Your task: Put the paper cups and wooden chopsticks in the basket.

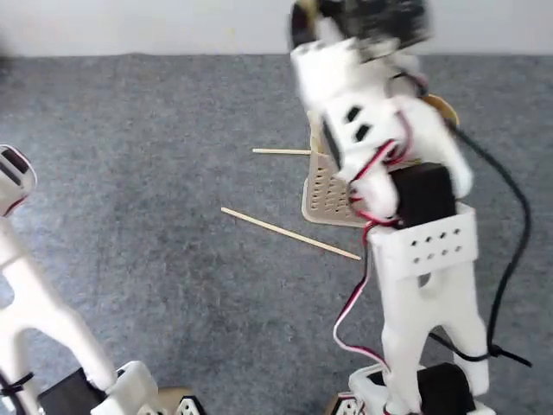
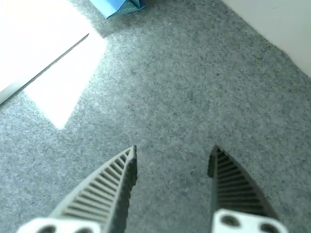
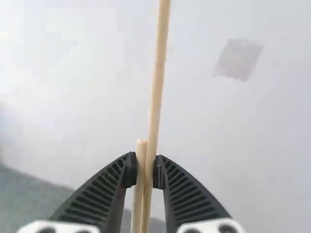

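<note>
The left arm (image 1: 34, 294) stood at the carpet's left edge, and the left gripper (image 2: 174, 150) hung with jaws spread and nothing between them over grey carpet (image 2: 194, 82). A blue object (image 2: 121, 6) beyond it was cut off by the frame. Well to the right of that arm, a chopstick (image 1: 290, 233) lay slantwise on the carpet, its right end just short of the right arm (image 1: 415, 259). A second chopstick (image 1: 281, 151) lay farther back, running up to the basket (image 1: 324, 194). The right arm hid most of the perforated basket, and its contents could not be made out. The right gripper (image 3: 145, 165), raised before a white wall (image 3: 73, 73), was clamped on a pair of chopsticks (image 3: 156, 97). One reached far past the fingertips and out of frame, and the other ended just past them.
</note>
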Tool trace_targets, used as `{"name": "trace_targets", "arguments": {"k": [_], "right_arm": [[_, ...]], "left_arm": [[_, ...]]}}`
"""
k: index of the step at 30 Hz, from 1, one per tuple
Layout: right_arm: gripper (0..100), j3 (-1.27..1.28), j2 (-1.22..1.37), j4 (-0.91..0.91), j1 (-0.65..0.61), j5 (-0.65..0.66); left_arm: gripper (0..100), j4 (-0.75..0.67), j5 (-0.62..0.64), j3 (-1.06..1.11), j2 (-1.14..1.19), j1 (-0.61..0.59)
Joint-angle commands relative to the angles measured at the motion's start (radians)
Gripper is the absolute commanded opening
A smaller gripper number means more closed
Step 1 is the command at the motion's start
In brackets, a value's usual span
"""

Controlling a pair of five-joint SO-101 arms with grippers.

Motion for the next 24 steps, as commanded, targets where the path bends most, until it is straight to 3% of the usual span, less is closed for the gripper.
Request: {"name": "trace_targets", "arguments": {"k": [1, 9, 18, 24], "right_arm": [[0.8, -0.005, -0.038, -0.131, 0.085, -0.048], [0.8, 0.146, 0.031, -0.317, 0.196, -0.058], [0.8, 0.516, 0.044, -0.575, 0.191, -0.058], [1.3, 0.690, -0.073, -0.519, 0.147, -0.057]], "left_arm": [[23, -0.009, -0.011, -0.002, -0.031, -0.006], [23, -0.009, -0.011, -0.002, -0.031, -0.006], [23, -0.009, -0.012, -0.002, -0.031, -0.006], [23, -0.009, -0.014, -0.002, -0.031, -0.006]]}}
